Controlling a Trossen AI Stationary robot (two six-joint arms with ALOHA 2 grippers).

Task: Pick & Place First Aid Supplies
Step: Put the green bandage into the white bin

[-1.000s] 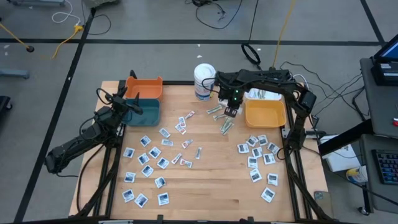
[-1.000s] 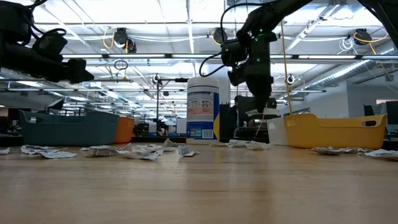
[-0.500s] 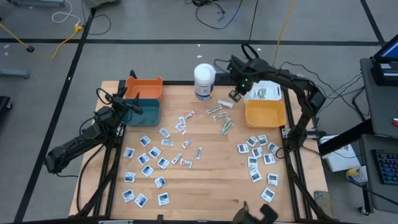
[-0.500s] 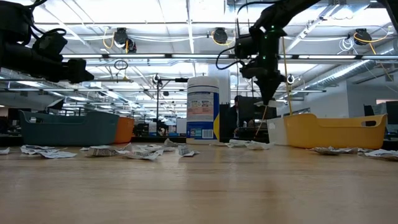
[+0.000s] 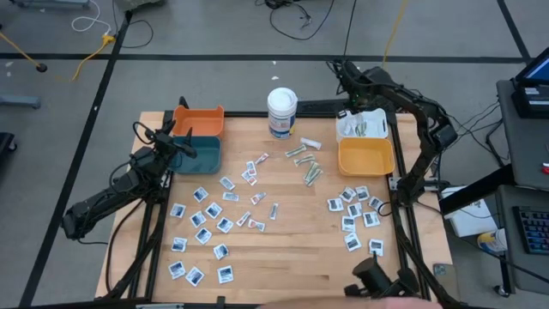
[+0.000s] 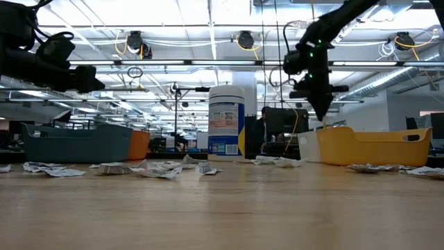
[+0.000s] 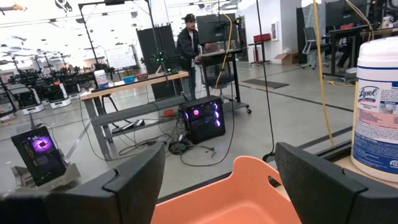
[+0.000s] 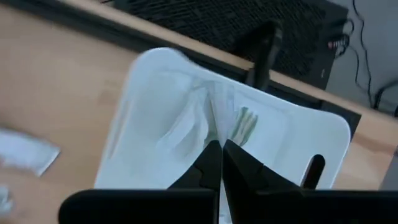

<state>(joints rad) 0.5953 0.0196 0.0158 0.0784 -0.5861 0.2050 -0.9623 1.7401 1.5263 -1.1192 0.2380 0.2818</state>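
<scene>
Wooden counter [image 5: 283,257] boards nearest me carry the first aid packets [image 5: 199,219] in two loose drifts, square white-and-blue ones along the left and another bunch [image 5: 356,215] by the right edge, with narrow wrapped strips [image 5: 304,163] lying farther back in the middle; they look simply tipped out for sorting, and most have yet to be binned. Behind them the bins line the far side: a yellow bin [image 5: 366,156] on the right and a white bin [image 5: 364,124] just beyond it that already has a few strips inside, a teal bin [image 5: 199,153] and an orange bin [image 5: 200,118] on the left, and a tall white tub [image 5: 281,112] between the two groups. The left claw [image 5: 177,142] hangs over the teal bin with its fingers spread and nothing between them, apparently waiting. The right claw [image 8: 221,163] is pinched fully closed above the white bin; I can't make out for certain whether a strip is caught in its tips, though the spot suggests a drop-off there. A second ago that claw was low over the strips mid-counter; since then it has swung back and up to the white bin, while the left arm has not budged.
</scene>
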